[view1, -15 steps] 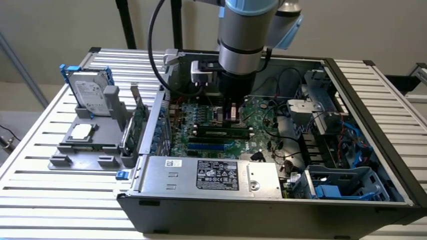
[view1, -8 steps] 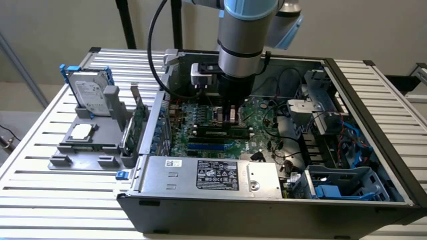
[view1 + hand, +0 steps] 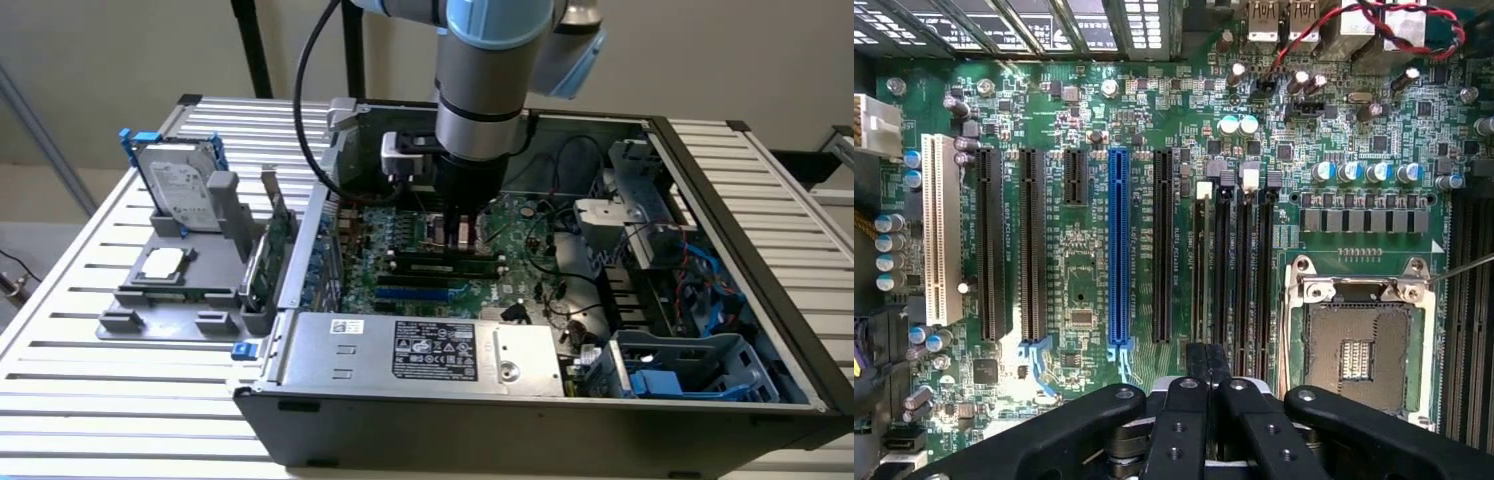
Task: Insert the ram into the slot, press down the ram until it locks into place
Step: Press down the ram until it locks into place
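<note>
Exterior view: the grey-and-blue robot arm reaches straight down into an open black desktop computer case (image 3: pixel 747 300) that lies on its side on a slatted metal surface (image 3: pixel 80 330). Its gripper (image 3: pixel 461 232) hangs just over the big green motherboard (image 3: pixel 400 250), near the centre of the case. Below it, toward 6 o'clock, a long thin green ram strip with black chips (image 3: pixel 438 266) stands on edge in a long black plastic slot (image 3: pixel 430 274); whether it is fully locked cannot be told. A grey holder tray (image 3: pixel 167 290) with a silver hard drive (image 3: pixel 180 185) sits well apart at 9 o'clock, outside the case, probably as a staging rack for parts.

Wrist view: the camera looks flat onto the motherboard. The black fingers (image 3: pixel 1184 420) are drawn together, their tips over the end of the ram (image 3: pixel 1199 270), seen edge-on in its slot (image 3: pixel 1199 285), the first of four parallel black sockets. Closed fingers suit pushing down rather than gripping. The blue slot (image 3: pixel 1118 250) lies at 9 o'clock of it, the square silver processor socket (image 3: pixel 1359 345) at 3 o'clock.
</note>
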